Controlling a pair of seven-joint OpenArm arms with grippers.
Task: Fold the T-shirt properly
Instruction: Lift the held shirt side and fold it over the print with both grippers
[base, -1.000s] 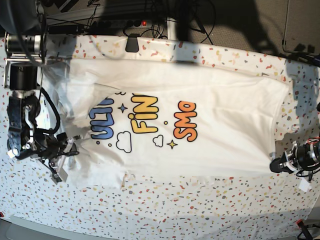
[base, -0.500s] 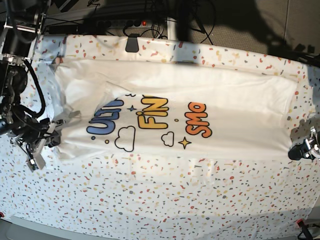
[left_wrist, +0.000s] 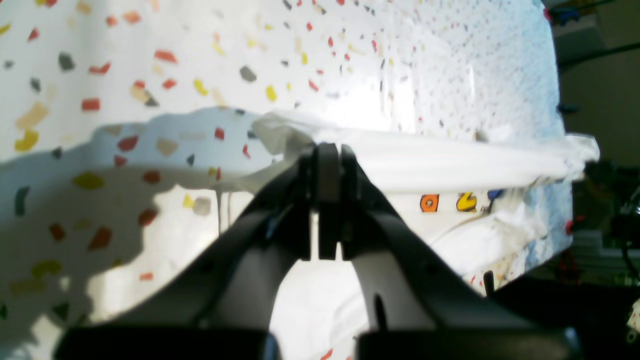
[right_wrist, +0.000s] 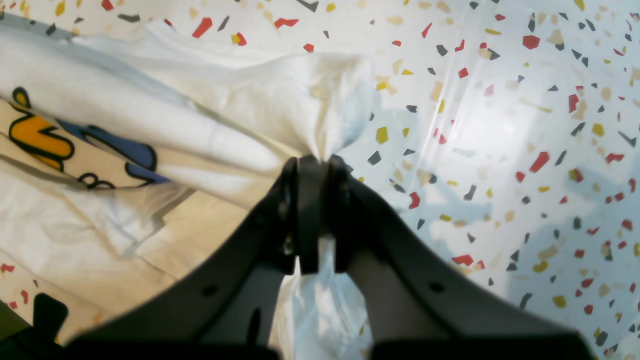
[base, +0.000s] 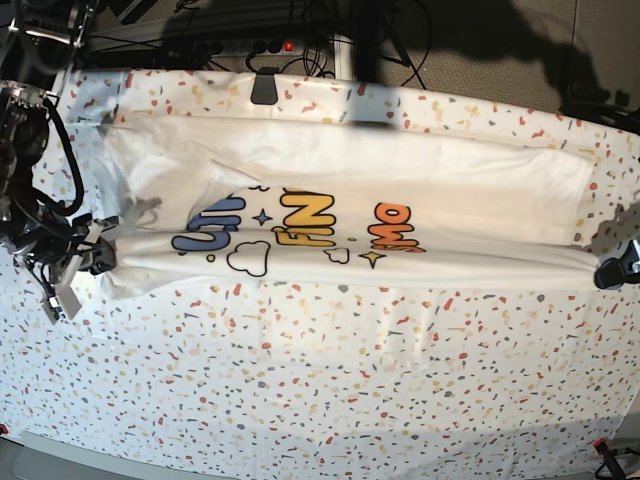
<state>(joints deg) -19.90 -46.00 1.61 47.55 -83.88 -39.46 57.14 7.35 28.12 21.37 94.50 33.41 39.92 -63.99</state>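
Lifted higher since half a second ago, the near edge of the T-shirt (base: 350, 190) is now carried further toward the far side of the counter (base: 300, 400), so that the blue, yellow and orange print is squeezed into a narrower band than before, and more of the speckled cover is bared in front. At the base view's left, the right gripper (base: 98, 258) is seen closed tight on a bunched corner of the cloth; in its wrist view the right gripper (right_wrist: 312, 165) is pinched shut, with white fabric gathered between the jaws. At the far right edge, the left gripper (base: 610, 272) is clamped on the opposite corner, and in the left wrist view the left gripper (left_wrist: 327, 152) is pressed closed on a rolled ridge of shirt (left_wrist: 450, 162), stretched taut between both arms.
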